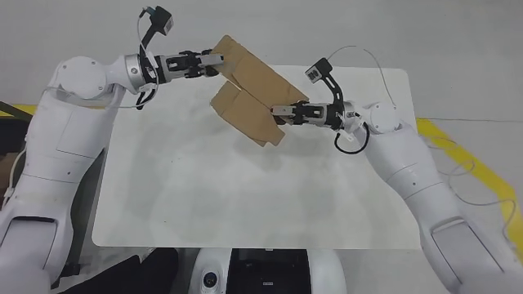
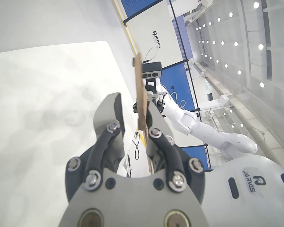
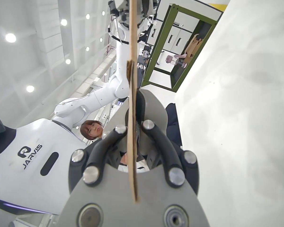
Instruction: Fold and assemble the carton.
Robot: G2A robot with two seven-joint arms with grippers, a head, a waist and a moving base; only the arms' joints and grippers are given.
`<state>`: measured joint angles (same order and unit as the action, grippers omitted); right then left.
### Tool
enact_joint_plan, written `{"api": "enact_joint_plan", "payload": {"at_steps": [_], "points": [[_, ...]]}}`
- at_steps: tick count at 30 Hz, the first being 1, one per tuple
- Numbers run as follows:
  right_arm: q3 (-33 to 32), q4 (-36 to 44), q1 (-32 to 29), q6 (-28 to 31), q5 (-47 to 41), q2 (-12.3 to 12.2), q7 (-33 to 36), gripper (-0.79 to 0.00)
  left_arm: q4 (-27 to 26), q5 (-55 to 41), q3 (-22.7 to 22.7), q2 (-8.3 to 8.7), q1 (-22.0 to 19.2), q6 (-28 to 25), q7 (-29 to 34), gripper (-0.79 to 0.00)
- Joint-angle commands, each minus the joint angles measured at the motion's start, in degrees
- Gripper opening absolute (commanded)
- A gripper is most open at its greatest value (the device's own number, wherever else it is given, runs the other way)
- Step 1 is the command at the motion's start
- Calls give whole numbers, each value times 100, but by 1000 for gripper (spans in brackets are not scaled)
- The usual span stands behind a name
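Note:
A flat brown carton [image 1: 253, 90] hangs in the air over the far part of the white table [image 1: 245, 204], tilted, with its flaps spread toward the table's middle. My right gripper [image 1: 282, 113] is shut on its right-hand edge; the right wrist view has the carton [image 3: 132, 36] edge-on between the closed fingers [image 3: 153, 109]. My left gripper [image 1: 214, 60] is at the carton's far left corner. In the left wrist view this gripper [image 2: 133, 105] is open, and the carton edge [image 2: 140, 83] lies against one finger [image 2: 155, 119] with a wide gap to the other finger [image 2: 114, 112].
The table's far edge [image 1: 327, 69] runs just behind the carton. Yellow floor tape [image 1: 441, 135] lies off the table's right side. A green-framed cabinet [image 3: 179, 48] stands off the table's left side.

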<state>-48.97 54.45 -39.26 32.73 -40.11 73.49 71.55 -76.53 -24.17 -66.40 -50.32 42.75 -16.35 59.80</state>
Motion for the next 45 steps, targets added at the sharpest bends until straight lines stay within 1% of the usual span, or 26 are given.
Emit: {"api": "enact_joint_plan", "payload": {"at_steps": [1,3,6,8,11,14,18,21,24,29,35,36,37,38,39,42,44,45], "points": [[-30,-108,20,44,13,9,-74,-785,-25,0,-110,13,80,-66,-176,0],[-78,-197,41,21,22,21,-275,-785,-104,148,-233,35,188,-69,-445,0],[-169,-244,39,-81,115,27,-766,-785,-285,302,-358,57,374,39,-749,0],[-239,-209,19,-210,155,28,-1122,-785,-382,249,-368,54,465,113,-785,0],[-299,-55,-28,-385,294,28,-1515,-785,-389,143,-245,10,465,196,-798,0],[-340,107,-101,-512,444,30,-1856,-785,-361,53,54,-88,329,171,-831,0],[-413,307,-238,-576,523,34,-2187,-785,-261,182,556,-246,47,179,-877,0],[-445,424,-313,-614,599,39,-2318,-785,-61,241,912,-378,-191,203,-913,0],[-470,514,-366,-635,657,50,-2433,-785,148,269,1203,-511,-380,120,-1043,0],[-469,580,-420,-688,678,87,-2533,-785,398,346,1488,-671,-596,-34,-1145,0],[-457,562,-429,-682,681,140,-2580,-785,623,235,1611,-790,-725,-96,-1048,0],[-454,556,-428,-679,687,149,-2586,-785,660,226,1617,-804,-744,-108,-1029,-86],[-453,549,-427,-676,694,157,-2589,-785,696,212,1621,-818,-756,-115,-1023,-292],[-454,541,-426,-672,699,165,-2590,-785,727,203,1624,-831,-766,-120,-1016,-369],[-456,535,-428,-670,701,172,-2600,-785,758,183,1622,-843,-774,-130,-1014,-413],[-467,522,-433,-652,725,191,-2619,-785,838,133,1603,-873,-788,-147,-988,-502],[-468,506,-434,-669,747,204,-2631,-785,876,110,1585,-888,-792,-162,-965,-674],[-466,500,-432,-679,760,211,-2639,-785,891,95,1575,-895,-790,-167,-956,-779]]}}
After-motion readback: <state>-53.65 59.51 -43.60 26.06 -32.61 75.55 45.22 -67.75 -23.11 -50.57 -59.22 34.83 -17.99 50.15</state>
